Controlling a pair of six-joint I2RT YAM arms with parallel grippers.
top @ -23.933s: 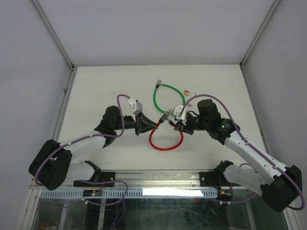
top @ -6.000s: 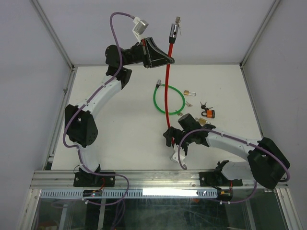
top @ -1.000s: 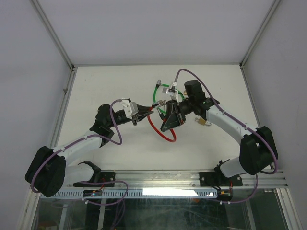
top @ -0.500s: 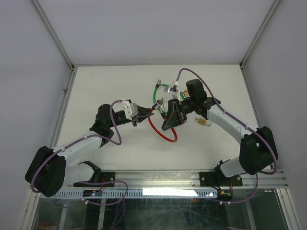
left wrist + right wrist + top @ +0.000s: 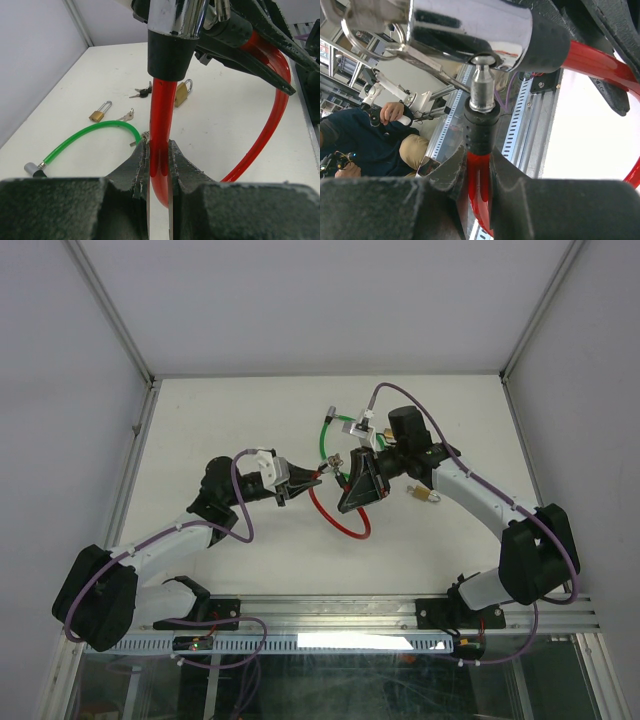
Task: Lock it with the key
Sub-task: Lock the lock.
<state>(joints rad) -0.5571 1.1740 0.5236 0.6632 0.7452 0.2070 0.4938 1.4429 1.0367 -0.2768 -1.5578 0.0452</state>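
A red cable lock (image 5: 335, 523) hangs in a loop between both grippers above the table. My left gripper (image 5: 306, 480) is shut on the cable (image 5: 159, 150) just below its chrome lock body (image 5: 176, 20). My right gripper (image 5: 351, 483) is shut on the cable's other end (image 5: 479, 172), below the black collar (image 5: 481, 127). The metal pin (image 5: 482, 87) touches the hole in the chrome lock body (image 5: 470, 25). A key ring (image 5: 370, 32) with a key hangs at the body's end.
A green cable lock (image 5: 324, 436) (image 5: 92, 136) lies behind the grippers. Brass padlocks (image 5: 99, 111) (image 5: 182, 93) and loose keys (image 5: 141, 92) lie on the white table (image 5: 220, 420). One padlock (image 5: 420, 497) lies under the right arm. A person sits beyond the table edge (image 5: 375, 135).
Over the last second both arms barely shifted; the two ends of the red cable have come slightly closer together. Six seconds ago the left arm held the cable high.
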